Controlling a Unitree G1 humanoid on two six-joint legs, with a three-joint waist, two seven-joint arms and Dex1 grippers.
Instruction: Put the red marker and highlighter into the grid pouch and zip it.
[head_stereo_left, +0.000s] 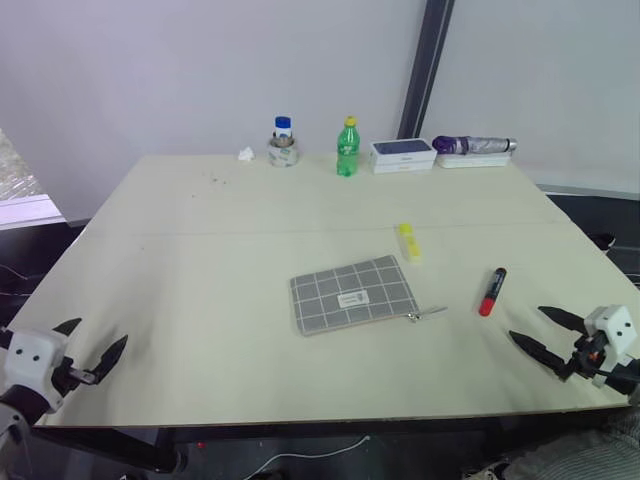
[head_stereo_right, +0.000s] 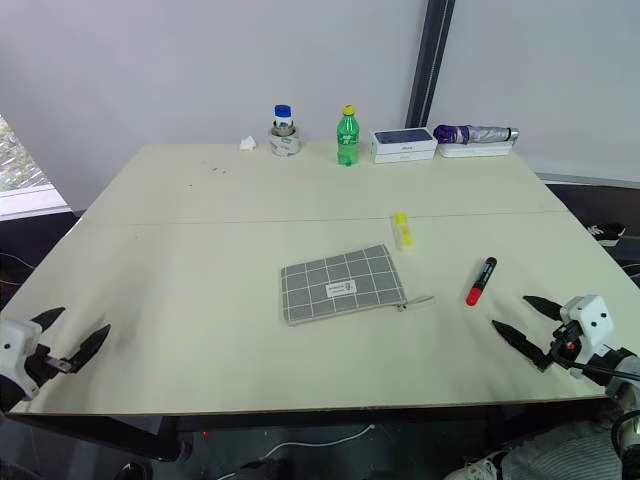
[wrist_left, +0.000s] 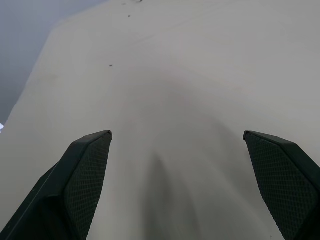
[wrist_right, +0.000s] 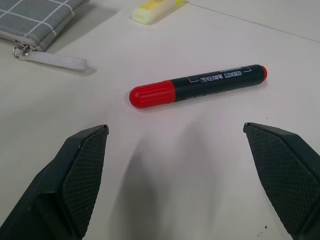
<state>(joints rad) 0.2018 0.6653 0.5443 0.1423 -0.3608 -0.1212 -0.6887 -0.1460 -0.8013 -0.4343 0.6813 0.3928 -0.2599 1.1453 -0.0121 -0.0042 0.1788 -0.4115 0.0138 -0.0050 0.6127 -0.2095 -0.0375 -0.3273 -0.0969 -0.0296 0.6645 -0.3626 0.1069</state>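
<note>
Left to right over the pale cream table (head_stereo_left: 200, 300). The left gripper (head_stereo_left: 90, 351), 2 black fingers spread wide and holding nothing, sits at the near left edge, well apart from every task item.

The flat grey fabric grid pouch with white lines and a small white label (head_stereo_left: 352, 293) lies mid-table, at about 2 o'clock from the left gripper. Its metal zipper pull with a pale tab (head_stereo_left: 425, 314) sticks out at the pouch's right near corner. Zip reads shut from here, cannot confirm.

The short pale yellow highlighter (head_stereo_left: 408, 241) lies just beyond the pouch's far right corner, at 1 o'clock from the pouch centre, long axis running roughly 12 to 6.

The short thick marker with dark barrel and red cap (head_stereo_left: 491, 291) lies right of the pouch, axis tilted about 1 to 7, red end nearer the robot.

The right gripper (head_stereo_left: 547, 331) is at the near right edge, fingers wide, empty. Marker lies at about 10 o'clock from it, near, not touching. Judgement: the right arm is clearly nearer to marker and highlighter, so the first pick falls to it, and the wrist likely needs turning so the fingers straddle the barrel.

The right wrist view gives the marker lying crosswise between the spread fingertips (wrist_right: 85, 150), label print visible, pull tab and highlighter beyond. The head views lack that detail. The left wrist view gives bare tabletop ahead.
</note>
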